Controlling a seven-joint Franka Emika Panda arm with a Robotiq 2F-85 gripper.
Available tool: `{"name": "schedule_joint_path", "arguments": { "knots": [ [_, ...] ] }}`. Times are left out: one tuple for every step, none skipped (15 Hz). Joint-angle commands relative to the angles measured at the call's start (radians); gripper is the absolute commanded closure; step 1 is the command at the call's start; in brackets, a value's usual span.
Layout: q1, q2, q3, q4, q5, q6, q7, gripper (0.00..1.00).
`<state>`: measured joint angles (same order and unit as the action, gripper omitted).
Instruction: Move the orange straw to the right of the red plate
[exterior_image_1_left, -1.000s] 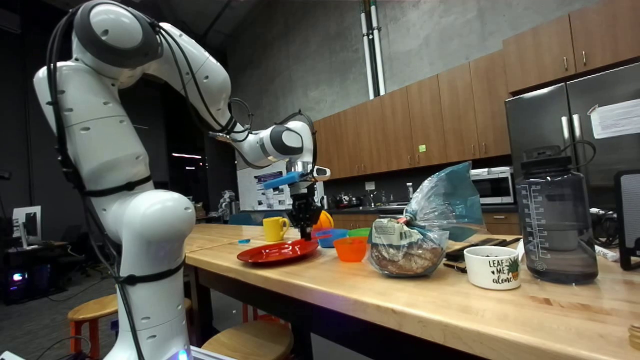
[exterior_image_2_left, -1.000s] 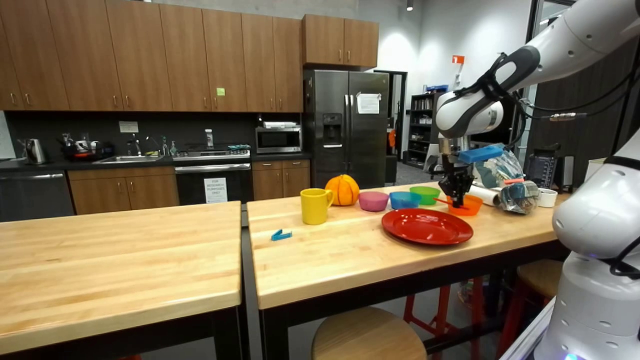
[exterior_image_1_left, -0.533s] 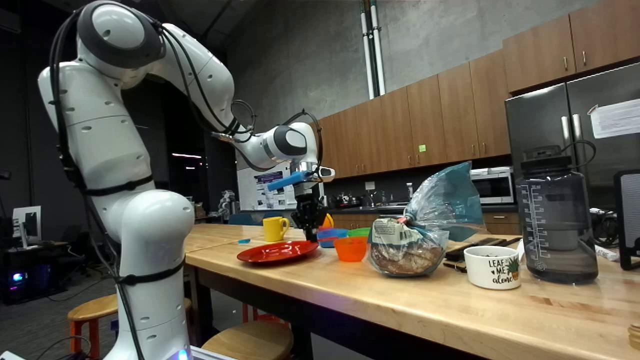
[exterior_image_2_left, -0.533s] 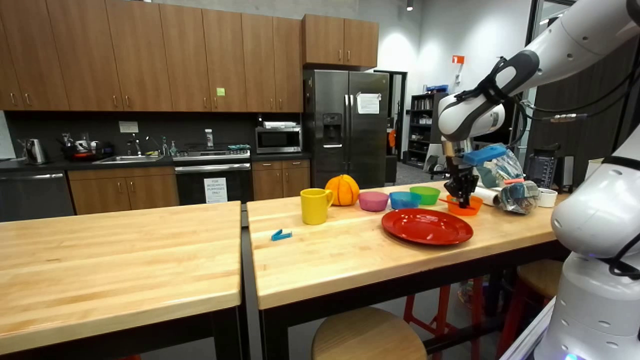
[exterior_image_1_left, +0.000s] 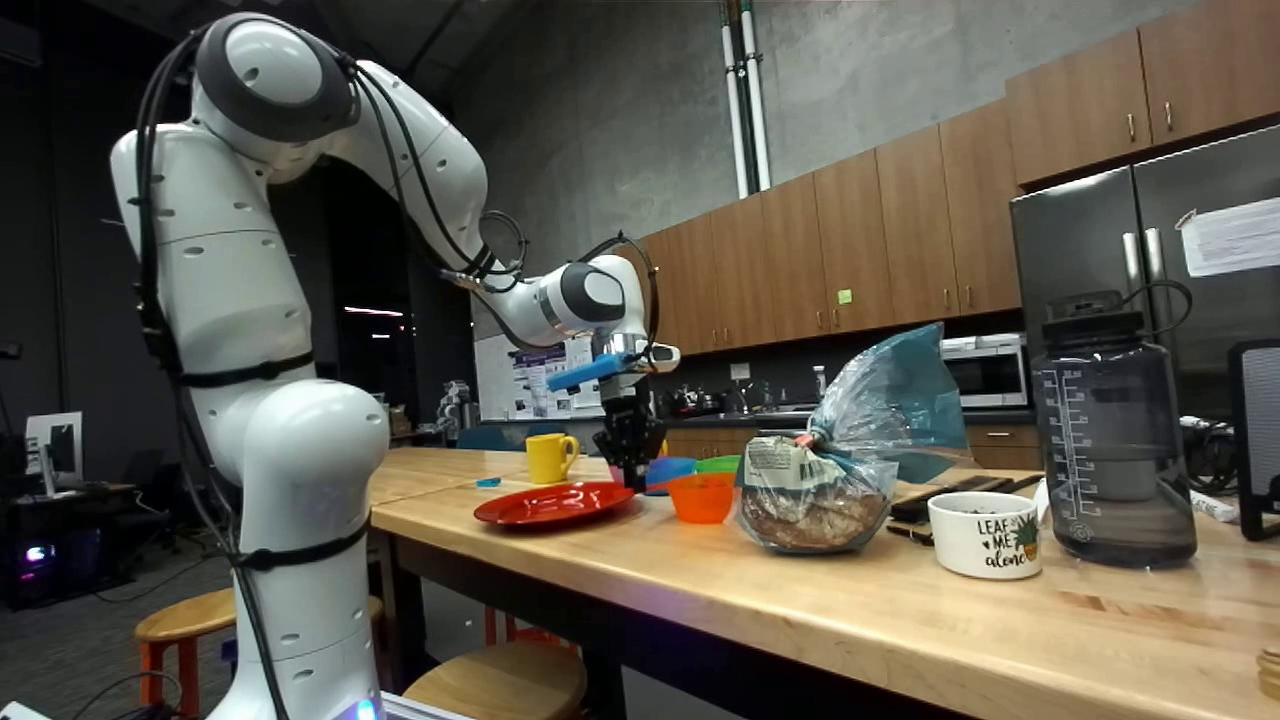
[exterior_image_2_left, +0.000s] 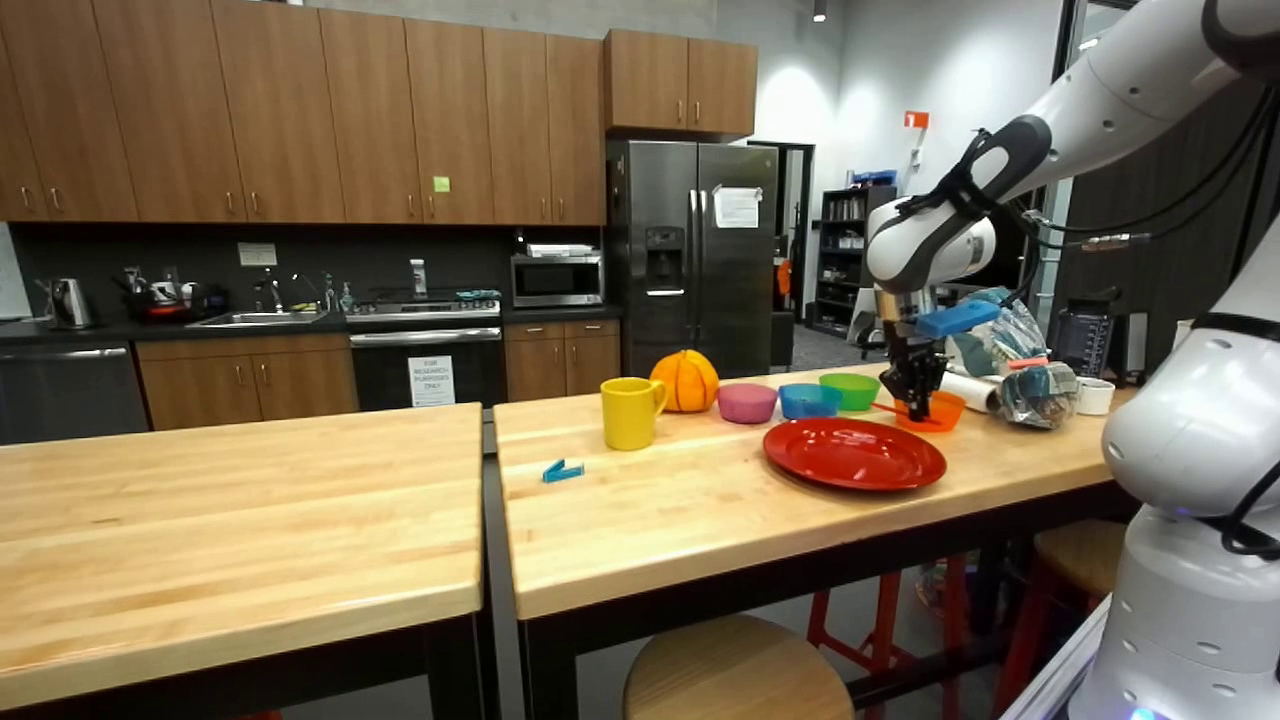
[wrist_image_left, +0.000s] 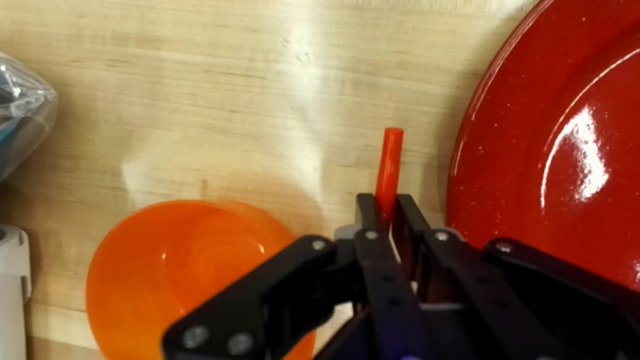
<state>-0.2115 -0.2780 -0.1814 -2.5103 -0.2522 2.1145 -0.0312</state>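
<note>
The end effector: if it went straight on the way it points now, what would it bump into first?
Probably the table, between the orange cup and the plate. The end effector points down there with the straw in its grip; how much gap lies below is unclear.

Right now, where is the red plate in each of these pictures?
In an exterior view: the red plate, left of centre, lower half.
In an exterior view: the red plate, right of centre, lower half.
In the wrist view: the red plate, right side, partly cut off.
Shared landmark: the orange bowl near it.
</note>
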Motion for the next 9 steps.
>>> {"name": "schedule_joint_path", "arguments": {
  "knots": [
    [-0.001, 0.043, -0.004, 0.041, 0.006, 0.012, -0.005, 0.69],
    [-0.001, 0.048, -0.004, 0.045, 0.005, 0.01, -0.007, 0.62],
    [0.0, 0.053, -0.003, 0.049, 0.004, 0.007, -0.007, 0.57],
    [0.002, 0.058, -0.002, 0.052, 0.004, 0.008, -0.007, 0.52],
    [0.003, 0.061, -0.001, 0.054, 0.005, 0.005, -0.006, 0.46],
    [0.004, 0.062, 0.0, 0.056, 0.005, 0.004, -0.006, 0.39],
    [0.007, 0.059, 0.001, 0.057, 0.01, -0.002, -0.008, 0.33],
    [0.011, 0.053, 0.001, 0.058, 0.023, -0.009, -0.015, 0.27],
    [0.015, 0.046, 0.002, 0.057, 0.035, -0.015, -0.018, 0.19]
  ]
}}
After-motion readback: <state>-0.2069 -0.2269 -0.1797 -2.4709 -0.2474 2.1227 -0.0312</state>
